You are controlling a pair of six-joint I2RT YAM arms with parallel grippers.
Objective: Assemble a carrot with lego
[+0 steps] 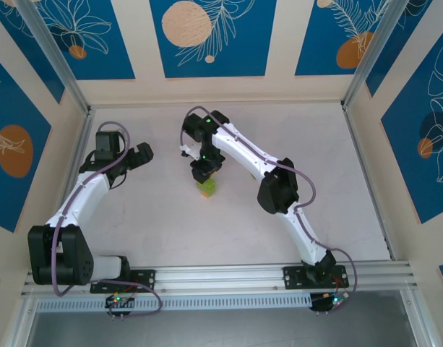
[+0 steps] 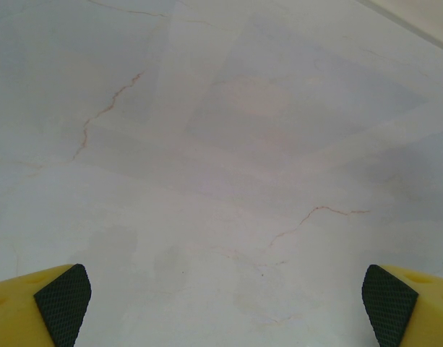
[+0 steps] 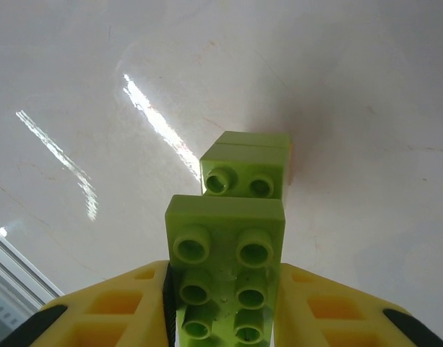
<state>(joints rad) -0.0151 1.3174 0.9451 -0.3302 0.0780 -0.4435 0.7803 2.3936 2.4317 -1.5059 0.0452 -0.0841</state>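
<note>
**Item 1: my left fingers**. Spread as wide as they go, with nothing between the pads. They hang over a bare patch of counter, well apart from the work. In the top view they sit left of centre.

**Item 2: my right fingers**. Closed snugly on the flanks of one oblong lime-green brick, studs facing my wrist camera. The grip looks square, with one finger on each long side.

**Item 3: the carrot**. Part-built, standing on the counter near the middle, just beyond the brick I hold. The wrist view shows a green piece with two studs and a seam across its top, with a sliver of orange at its right edge. In the top view it is a small green lump directly under my right fingers. How many pieces it already has, I cannot tell.

**Item 4: step in hand.** I judge this to be adding a leaf brick, carried in close and not yet pressed home. Whether the held brick touches the carrot I cannot tell.

**Item 5: next move calls for.**
- Line the underside of the held brick up with the two open studs.
- Press straight down firmly.
- Part my right fingers only once it is seated.

An off-centre push could topple the small stack. My left fingers are free to brace it.
</note>
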